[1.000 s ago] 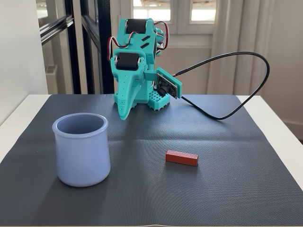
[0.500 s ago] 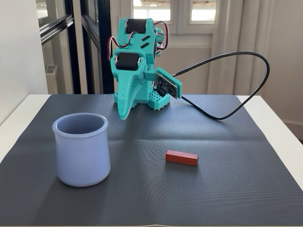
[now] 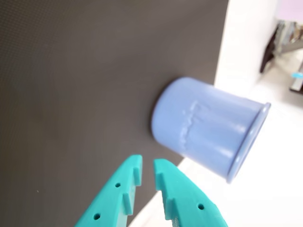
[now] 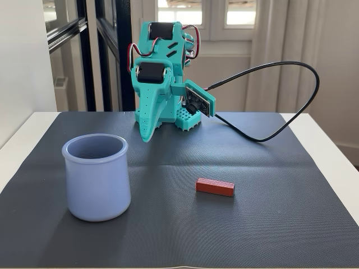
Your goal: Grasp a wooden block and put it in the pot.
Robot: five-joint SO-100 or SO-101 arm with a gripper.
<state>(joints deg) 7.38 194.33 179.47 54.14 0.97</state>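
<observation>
Nothing done yet: wooden block (image 4: 215, 186) lay untouched on tabletop (image 4: 269, 224), right of lavender pot (image 4: 96, 177). Pincer (image 3: 147, 173) far back, narrowly parted, empty. Grasping and dropping remained.

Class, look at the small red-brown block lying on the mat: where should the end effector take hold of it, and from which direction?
Grip the wooden block at its middle, closing across its narrow width, probably coming down from above: it lies flat on the mat with open space all round.
</observation>
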